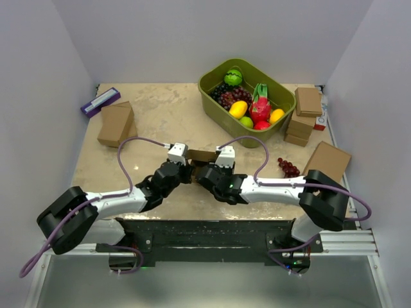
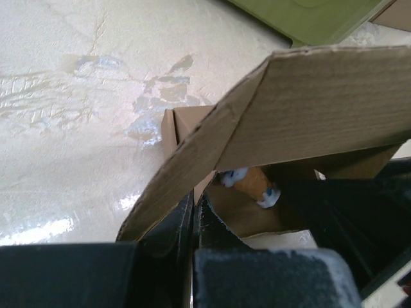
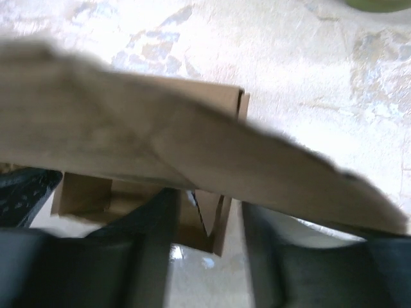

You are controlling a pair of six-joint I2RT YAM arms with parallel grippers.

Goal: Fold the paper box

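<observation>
The jaws of the left gripper were pressed together on the lower edge of a raised flap of the paper box. The jaws of the right gripper stood spread, a gap showing between the dark fingers, with nothing held.

The box sat on the table near its front edge, between the two grippers and on the near side of the green basket.

Judging from this, the step in hand was bringing the large flap down over the body. To do it well:
- The left pinch should hold firm as an anchor so the light card does not slide on the glossy table.
- The right fingers should take the flap at its free edge, away from the crease, and swing it along the scored line, not bend it mid-panel.
- A grip set too deep could crush the low walls.

The box was plain brown corrugated card, half-formed. Short upright walls made a shallow tray, with one wide flap tilted above it. From the right wrist view, that flap was blurred and crossed over the fingers.
</observation>
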